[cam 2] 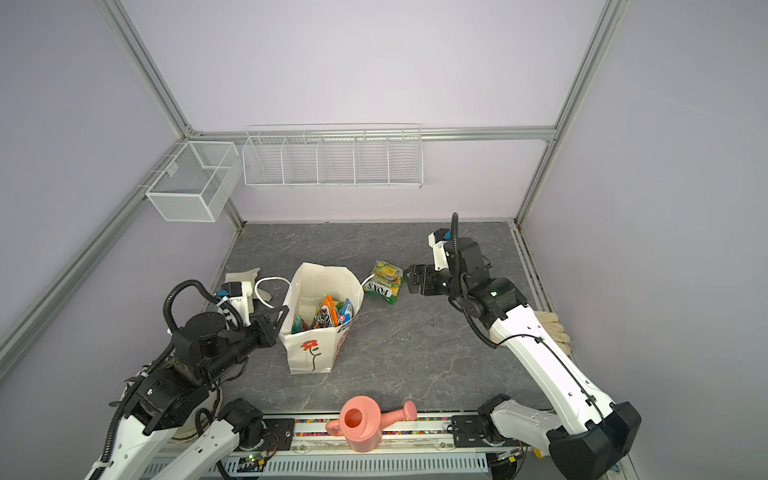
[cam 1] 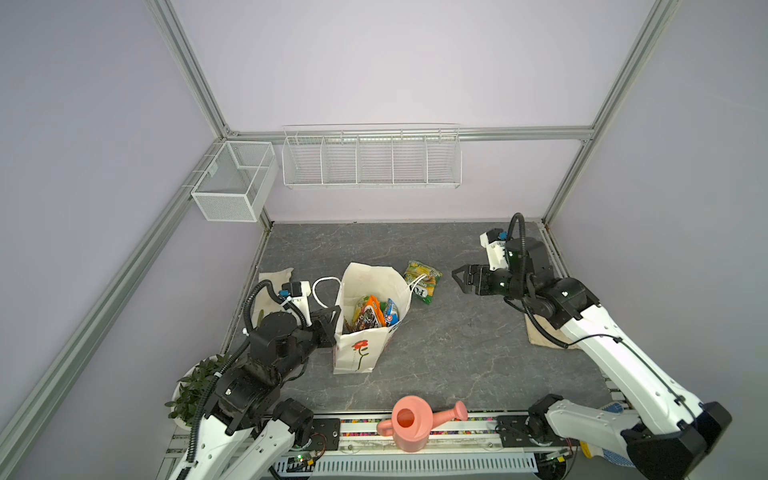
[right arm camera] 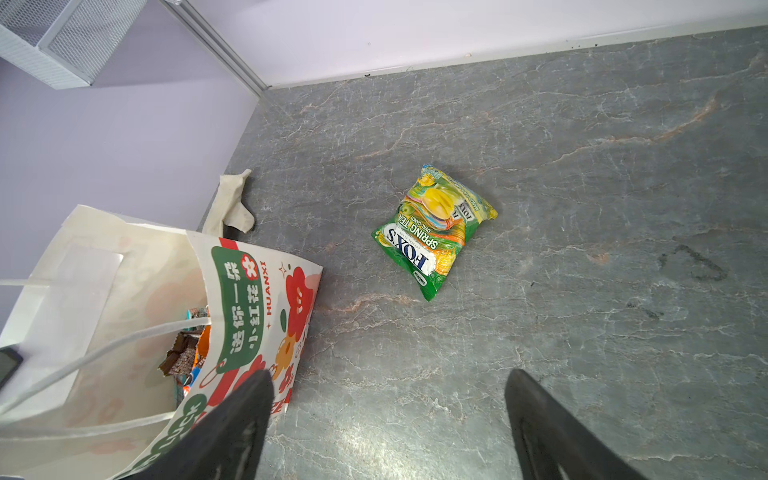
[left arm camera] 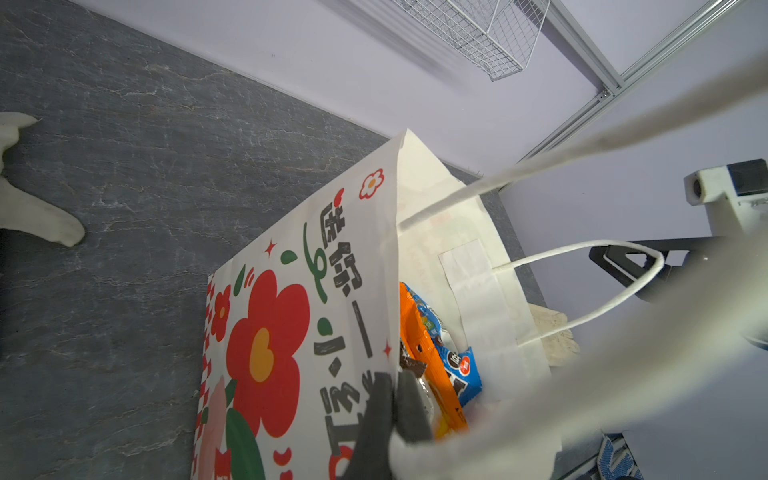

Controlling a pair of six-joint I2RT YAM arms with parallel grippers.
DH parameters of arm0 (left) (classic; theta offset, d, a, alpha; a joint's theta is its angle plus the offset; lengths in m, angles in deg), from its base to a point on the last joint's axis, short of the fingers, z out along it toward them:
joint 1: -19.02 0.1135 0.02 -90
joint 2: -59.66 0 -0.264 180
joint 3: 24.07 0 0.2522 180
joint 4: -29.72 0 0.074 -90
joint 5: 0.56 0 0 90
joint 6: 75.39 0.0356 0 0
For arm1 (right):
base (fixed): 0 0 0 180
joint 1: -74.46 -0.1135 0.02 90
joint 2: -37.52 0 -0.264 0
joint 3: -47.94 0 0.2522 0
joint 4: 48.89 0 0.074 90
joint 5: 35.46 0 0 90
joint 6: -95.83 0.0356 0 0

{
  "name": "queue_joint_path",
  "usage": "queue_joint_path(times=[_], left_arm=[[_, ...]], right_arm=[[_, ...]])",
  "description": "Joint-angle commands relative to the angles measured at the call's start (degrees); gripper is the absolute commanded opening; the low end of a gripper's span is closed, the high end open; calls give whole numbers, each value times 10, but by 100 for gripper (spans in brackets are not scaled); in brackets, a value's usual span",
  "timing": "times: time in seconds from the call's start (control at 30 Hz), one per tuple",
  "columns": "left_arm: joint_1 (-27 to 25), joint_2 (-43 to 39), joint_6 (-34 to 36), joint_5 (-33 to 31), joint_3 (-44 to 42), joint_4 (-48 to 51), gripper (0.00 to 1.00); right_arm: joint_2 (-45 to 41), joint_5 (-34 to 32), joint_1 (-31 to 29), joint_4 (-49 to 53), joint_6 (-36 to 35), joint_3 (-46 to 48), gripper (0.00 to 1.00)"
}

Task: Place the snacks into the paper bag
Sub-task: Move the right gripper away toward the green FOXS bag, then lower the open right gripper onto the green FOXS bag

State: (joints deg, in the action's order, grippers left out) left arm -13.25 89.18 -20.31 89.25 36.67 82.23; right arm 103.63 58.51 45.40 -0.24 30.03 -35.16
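left gripper pinches the paper bag rim. the last loose snack, a green fox's spring tea packet, lies on the table beside the bag; the right gripper, spread wide, should descend onto it.

paper bag on table, snacks inside, one packet just right of it

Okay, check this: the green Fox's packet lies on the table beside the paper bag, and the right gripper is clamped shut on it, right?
Not quite. The right gripper is open and clear of the green Fox's packet, as the right wrist view shows. The packet does lie on the table beside the paper bag.
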Motion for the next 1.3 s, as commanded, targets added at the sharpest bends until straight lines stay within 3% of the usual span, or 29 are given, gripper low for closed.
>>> queue_joint_path(times=[0.0, 0.27, 0.63, 1.27], left_arm=[[-1, -6, 1, -6, 4, -8, 0], [-1, -6, -1, -5, 2, -9, 0], [-1, -11, 3, -9, 0, -3, 0], [-1, 2, 9, -11, -2, -8, 0]], right_arm=[[-9, 12, 5, -15, 11, 14, 91], [2, 55, 18, -40, 11, 45, 90], [41, 157, 81, -128, 56, 107, 90], [108, 212, 130, -200, 85, 158, 88]])
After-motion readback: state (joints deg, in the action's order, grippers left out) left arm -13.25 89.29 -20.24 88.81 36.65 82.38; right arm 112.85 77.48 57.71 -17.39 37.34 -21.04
